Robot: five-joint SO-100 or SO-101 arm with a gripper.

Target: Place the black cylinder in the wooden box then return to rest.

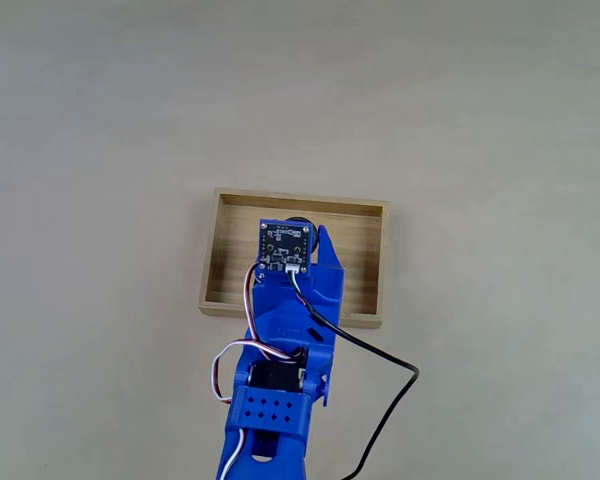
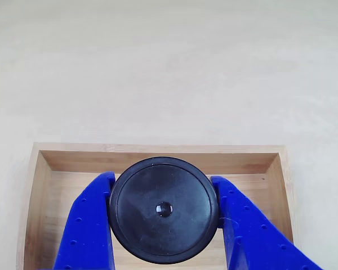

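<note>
Fixed view: blue arm (image 1: 280, 360) enters from bottom centre and reaches up the frame over the box (image 1: 365, 262), which sits just below frame centre on a pale table (image 1: 100, 120). The arm's head covers the middle of the box. A small circuit board (image 1: 285, 247) faces the camera on top of the head. A thin dark arc of the cylinder (image 1: 298, 221) peeks out just above the board, inside the box outline near its far wall. Red/white wires loop on the left side of the arm. A black cable (image 1: 380, 360) runs off to the lower right.

Other view: looks down between the 2 fingers. Gripper (image 2: 164, 209) is pinching the cylinder (image 2: 164, 194). Left finger (image 2: 87, 225) and right finger (image 2: 248, 230) press against its 2 sides, with no gap visible at either contact. The cylinder's round top faces the camera, small dimple at centre. It fills the lower centre of the frame.

Box (image 2: 158, 149) lies under it: far wall runs across mid frame, left and right walls go down the 2 edges, striped floor visible either side of the fingers. Cylinder sits within the box outline, close to the far wall. Can't tell if it touches the floor or hangs above it; its underside is hidden.
</note>
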